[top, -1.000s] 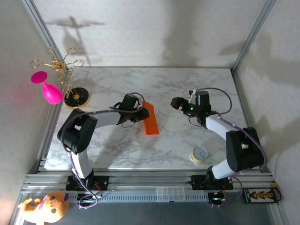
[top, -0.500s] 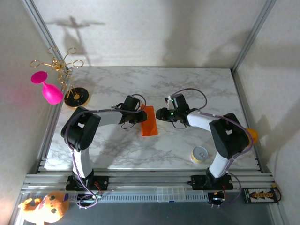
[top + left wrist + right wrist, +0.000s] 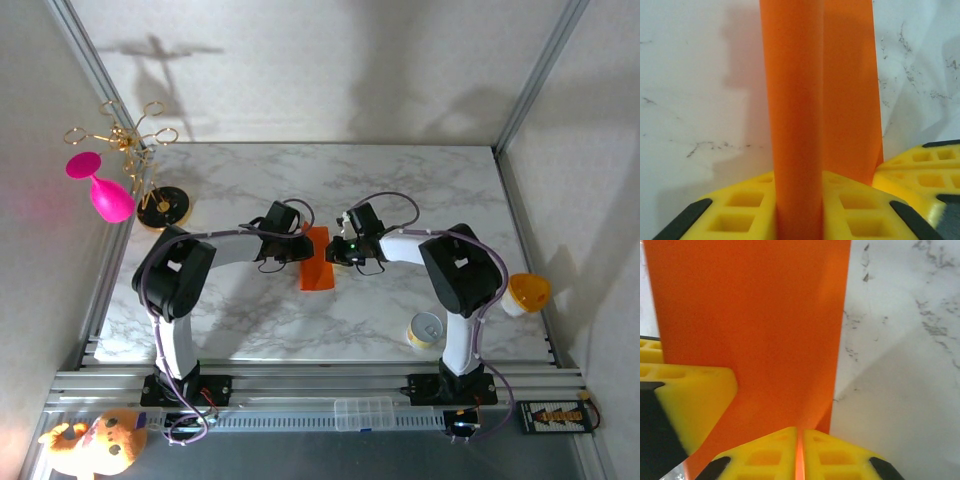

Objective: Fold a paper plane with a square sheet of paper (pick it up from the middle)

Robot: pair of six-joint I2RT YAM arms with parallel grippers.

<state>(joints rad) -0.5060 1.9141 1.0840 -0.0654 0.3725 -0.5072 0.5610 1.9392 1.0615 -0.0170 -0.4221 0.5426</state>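
Note:
The sheet of paper is bright orange and folded into a long narrow strip, held near the middle of the marble table. My left gripper is shut on its left side; in the left wrist view the paper rises as a folded band between the yellow fingers of that gripper. My right gripper is shut on the right edge. In the right wrist view the paper spreads ahead, and a thin orange sliver sits in the pinched gripper.
A small yellow can stands at the front right. An orange-yellow cup lies by the right wall. A pink goblet hangs beside a gold rack at the far left. Metal frame rails border the table.
My right gripper swung left across the table to the paper and closed on its right edge. The left gripper kept its hold on the paper. The cup came into view.

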